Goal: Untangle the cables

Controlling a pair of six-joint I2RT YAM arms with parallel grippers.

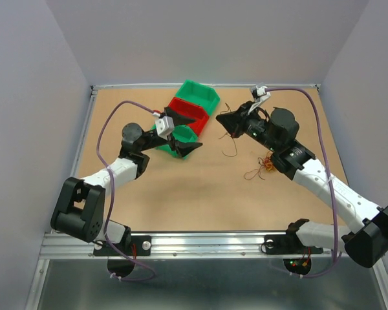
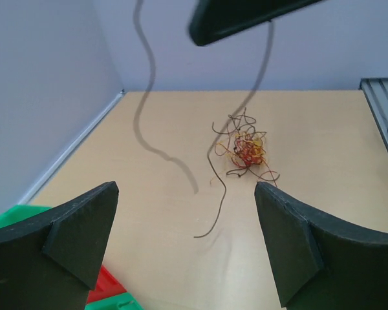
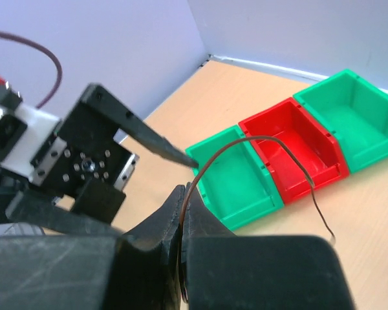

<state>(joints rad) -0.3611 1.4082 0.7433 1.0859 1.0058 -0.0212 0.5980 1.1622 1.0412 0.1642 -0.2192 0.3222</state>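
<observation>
Cables show here as hair-thin wires in two groups: a curly knot (image 2: 247, 150) of orange-yellow, red and dark strands lying on the table (image 1: 181, 187), and one dark brown strand (image 3: 271, 145) pulled free of it. In the right wrist view the right gripper (image 3: 183, 200) has its jaws pressed together partway along that single strand, which arcs up and away from the fingertips and droops over the bins beyond them. In the left wrist view the left gripper (image 2: 184, 242) stands with its two jaws wide apart and nothing between them; the knot lies ahead of the gap, a little toward the right-hand jaw, with a few loose dark ends trailing from it toward the jaws. Higher up in that same view two thin dark lengths hang down from around the dark tip of the other gripper, well above the table. Farther off, three small bins sit in a touching row: a green bin (image 3: 236, 177) nearest the right jaws, a red bin (image 3: 297, 148) in the middle, and a second green bin (image 3: 355, 116) farthest away. From above, the left jaws hover over the near end of that row.
</observation>
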